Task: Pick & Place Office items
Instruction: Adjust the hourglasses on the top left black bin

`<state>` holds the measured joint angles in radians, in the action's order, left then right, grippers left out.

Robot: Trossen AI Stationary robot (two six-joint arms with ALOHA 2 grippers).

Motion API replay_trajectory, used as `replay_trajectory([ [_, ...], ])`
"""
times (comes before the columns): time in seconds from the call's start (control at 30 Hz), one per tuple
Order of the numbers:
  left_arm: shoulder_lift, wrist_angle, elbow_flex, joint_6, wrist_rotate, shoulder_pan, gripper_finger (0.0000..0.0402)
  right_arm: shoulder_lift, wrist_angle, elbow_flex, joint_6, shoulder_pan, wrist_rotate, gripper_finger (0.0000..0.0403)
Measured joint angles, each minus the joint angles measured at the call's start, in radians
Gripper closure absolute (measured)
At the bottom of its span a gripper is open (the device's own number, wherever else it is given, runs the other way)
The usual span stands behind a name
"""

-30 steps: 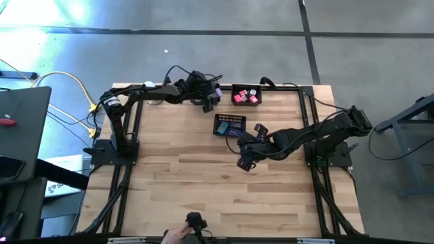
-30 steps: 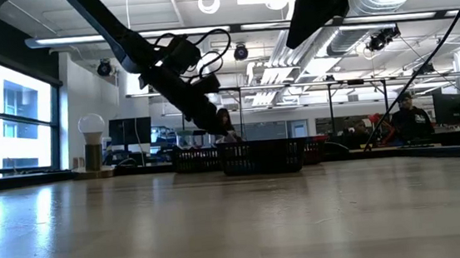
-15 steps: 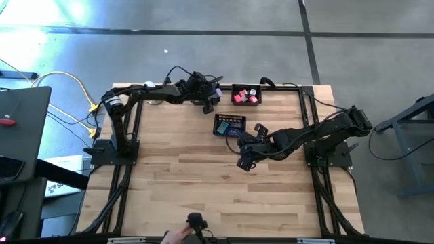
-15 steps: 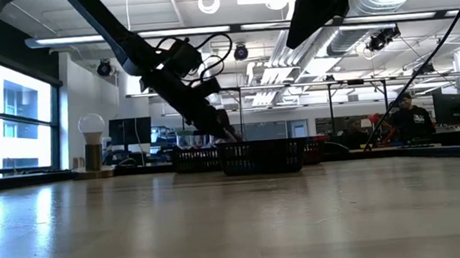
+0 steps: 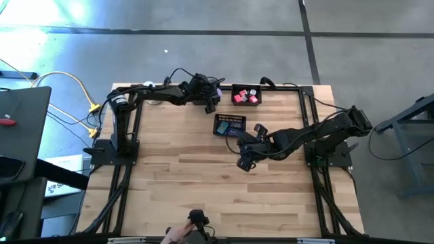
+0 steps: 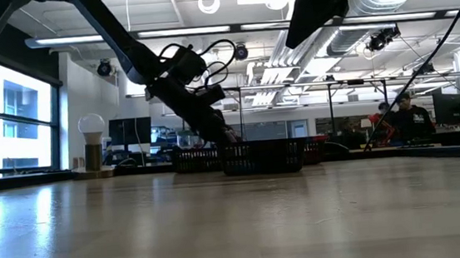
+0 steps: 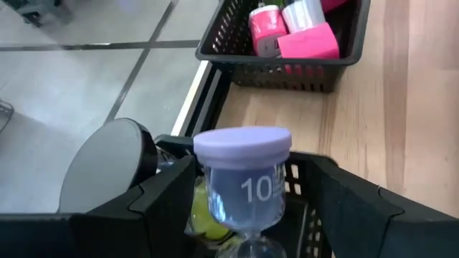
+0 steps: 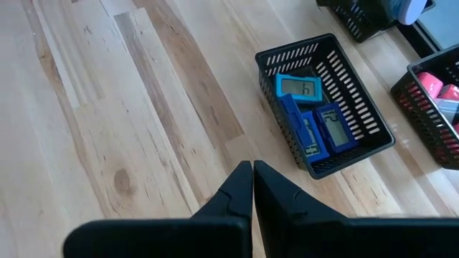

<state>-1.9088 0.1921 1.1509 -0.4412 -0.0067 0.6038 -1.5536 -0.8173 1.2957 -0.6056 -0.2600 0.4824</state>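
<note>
- Shifting a little along the back edge of the table since a second ago, the left gripper [image 5: 209, 102] is open around a lavender-capped sand timer [image 7: 242, 188] it has yet to grasp, and the arm's elbow is sitting slightly further toward the centre than it was.
- That sand timer, marked with a 10, is standing upright between the left gripper's two dark fingers [image 7: 154, 204]; the jaws are standing fairly wide and not gripping its glass body, so I am judging it loose rather than held.
- Seen from the left wrist, it is standing in a black mesh tray [image 7: 305, 215] with something yellow-green [image 7: 202, 213] lying in it; I am reading this as the approach to a pick-up, though I cannot tell how high above the tray the gripper is.
- Just beyond sits another black mesh tray [image 7: 287, 72] holding pink and white items [image 7: 308, 41]; from above it is showing at the back of the table [image 5: 245, 95].
- Nearer the middle of the table, a third mesh tray [image 8: 326, 100] is holding teal and dark blue rectangular items [image 8: 315, 129] with small displays.
- Right gripper [image 8: 252, 179] is waiting over bare wood beside that tray, its fingers pressed together on nothing, and it is looking unchanged over the last second.
- At the table's near edge a person's hand [image 5: 178, 234] is showing beside a small dark device [image 5: 196, 220].
</note>
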Motion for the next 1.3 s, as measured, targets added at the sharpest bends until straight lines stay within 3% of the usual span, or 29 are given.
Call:
replay_trajectory([
  [0.57, -0.037, -0.006, 0.006, -0.030, -0.027, -0.001, 0.0145, 0.000, 0.013, 0.000, 0.000, 0.000, -0.014, 0.0401],
  [0.67, -0.038, -0.011, 0.005, -0.038, -0.044, -0.004, 0.0163, 0.000, 0.014, 0.000, 0.000, 0.000, -0.014, 0.0401],
  [0.9, -0.039, -0.015, 0.003, -0.037, -0.068, -0.007, 0.0247, 0.000, 0.020, 0.000, 0.000, 0.000, -0.014, 0.0401],
  [1.3, -0.016, -0.021, 0.000, -0.029, -0.078, -0.012, 0.0248, 0.000, 0.021, 0.000, 0.000, 0.000, -0.014, 0.0401],
])
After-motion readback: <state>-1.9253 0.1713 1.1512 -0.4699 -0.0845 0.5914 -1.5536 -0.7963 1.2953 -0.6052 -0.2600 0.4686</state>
